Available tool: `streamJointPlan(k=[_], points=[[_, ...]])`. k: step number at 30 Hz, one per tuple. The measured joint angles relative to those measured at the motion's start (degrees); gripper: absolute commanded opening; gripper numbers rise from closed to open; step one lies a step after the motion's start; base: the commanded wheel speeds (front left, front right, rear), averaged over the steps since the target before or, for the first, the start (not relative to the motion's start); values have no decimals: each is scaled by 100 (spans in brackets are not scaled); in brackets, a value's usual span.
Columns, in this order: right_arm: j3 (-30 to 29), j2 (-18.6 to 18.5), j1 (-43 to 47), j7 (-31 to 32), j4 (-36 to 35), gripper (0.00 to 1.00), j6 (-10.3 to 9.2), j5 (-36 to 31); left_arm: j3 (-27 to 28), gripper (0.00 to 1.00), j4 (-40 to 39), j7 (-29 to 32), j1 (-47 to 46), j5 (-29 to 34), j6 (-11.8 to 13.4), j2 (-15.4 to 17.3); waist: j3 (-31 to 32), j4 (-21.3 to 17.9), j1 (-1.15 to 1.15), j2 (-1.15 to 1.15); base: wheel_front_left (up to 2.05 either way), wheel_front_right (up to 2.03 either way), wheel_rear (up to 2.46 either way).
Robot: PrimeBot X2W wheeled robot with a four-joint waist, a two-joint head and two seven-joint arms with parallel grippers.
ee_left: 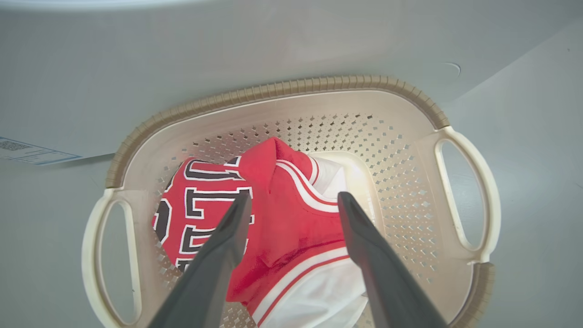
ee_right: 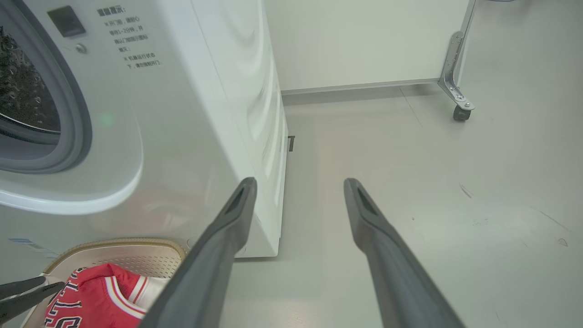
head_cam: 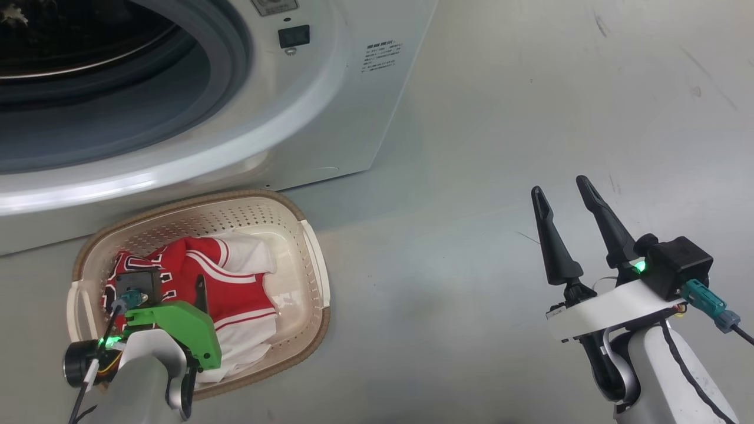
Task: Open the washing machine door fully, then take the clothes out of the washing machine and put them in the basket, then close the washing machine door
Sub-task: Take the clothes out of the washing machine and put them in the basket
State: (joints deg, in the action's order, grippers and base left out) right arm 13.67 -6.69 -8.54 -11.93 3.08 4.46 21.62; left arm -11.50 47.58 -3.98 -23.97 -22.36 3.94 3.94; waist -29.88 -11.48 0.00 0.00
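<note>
The white washing machine [head_cam: 353, 118] stands at the upper left with its drum mouth [head_cam: 88, 88] open and dark; its door is out of view. On the floor in front sits the cream basket [head_cam: 235, 197] [ee_left: 296, 86] [ee_right: 114, 243]. Red clothes [head_cam: 230, 282] [ee_left: 282, 218] [ee_right: 91, 296] with white trim lie inside it, dark block letters facing up. My left gripper [head_cam: 171, 294] [ee_left: 295, 198] hangs over the basket, open, its fingers either side of the red cloth and gripping nothing. My right gripper [head_cam: 559, 187] [ee_right: 299, 182] stands open and empty over bare floor.
Grey floor [head_cam: 530, 88] stretches wide to the right of the machine. A white wall panel and a metal leg with a caster [ee_right: 457, 109] stand behind it. A small blue label [ee_left: 27, 152] sits low on the machine's front.
</note>
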Motion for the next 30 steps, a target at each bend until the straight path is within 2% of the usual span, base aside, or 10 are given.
streamJointPlan(k=[11, 21, 30], points=[[-97, -118, -14, -58, 223, 100, -3, -11, 63, 100, -258, -980, -31, -30, 8, -99, 358, 300, 0, 0, 0, 0, 0], [-140, -209, 10, -100, 397, 100, -19, -67, 65, 100, -939, -1047, 11, 92, 40, -118, 874, 622, 0, 0, 0, 0, 0], [-212, -278, 292, -100, 530, 100, -159, -94, 100, 100, -1815, -1046, 503, 382, 110, -109, 1478, 833, 0, 0, 0, 0, 0]])
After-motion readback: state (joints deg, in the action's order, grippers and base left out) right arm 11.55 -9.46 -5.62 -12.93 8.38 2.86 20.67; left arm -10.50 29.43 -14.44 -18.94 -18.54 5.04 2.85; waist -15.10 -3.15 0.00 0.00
